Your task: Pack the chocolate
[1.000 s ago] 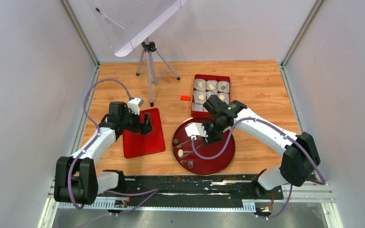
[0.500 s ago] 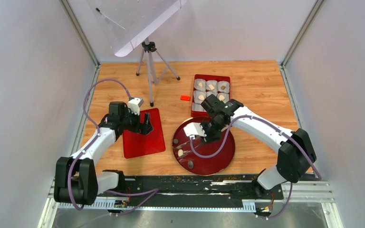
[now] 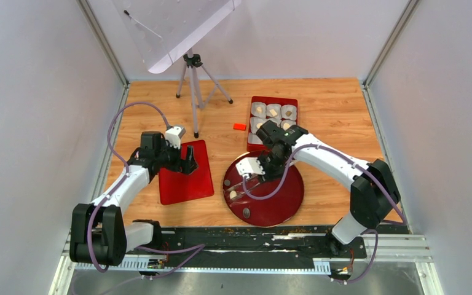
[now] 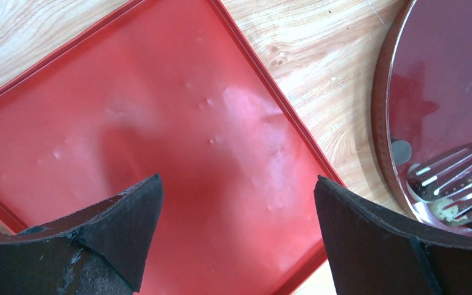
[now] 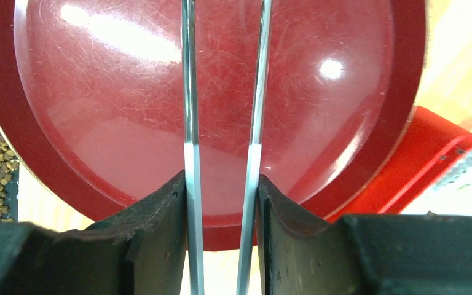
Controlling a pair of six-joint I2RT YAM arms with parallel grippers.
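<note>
A cream-white chocolate [image 3: 233, 196] and a dark chocolate [image 3: 246, 212] lie on the left part of the round dark red plate [image 3: 283, 206]. My right gripper [image 3: 264, 165] [image 5: 221, 181] is shut on metal tongs [image 3: 246, 183] [image 5: 189, 92], both tong arms pressed between its pads. The tong tips reach down-left to just beside the cream piece; contact is unclear. The red box [image 3: 273, 100] behind the plate holds white paper cups with cream pieces [image 3: 260, 126]. My left gripper [image 3: 187, 163] [image 4: 238, 179] hangs open over the flat red lid [image 3: 184, 181] [image 4: 178, 135], holding nothing.
A small orange-red block [image 3: 239, 126] lies left of the box. A tripod [image 3: 192, 80] stands at the back left under a tilted clear panel. In the left wrist view the plate's rim [image 4: 380, 110] and the slotted tong tips [image 4: 448, 175] show at the right.
My right arm has shifted left and the tongs have moved toward the cream piece on the plate, their arms squeezed closer together. The left arm has not moved.
</note>
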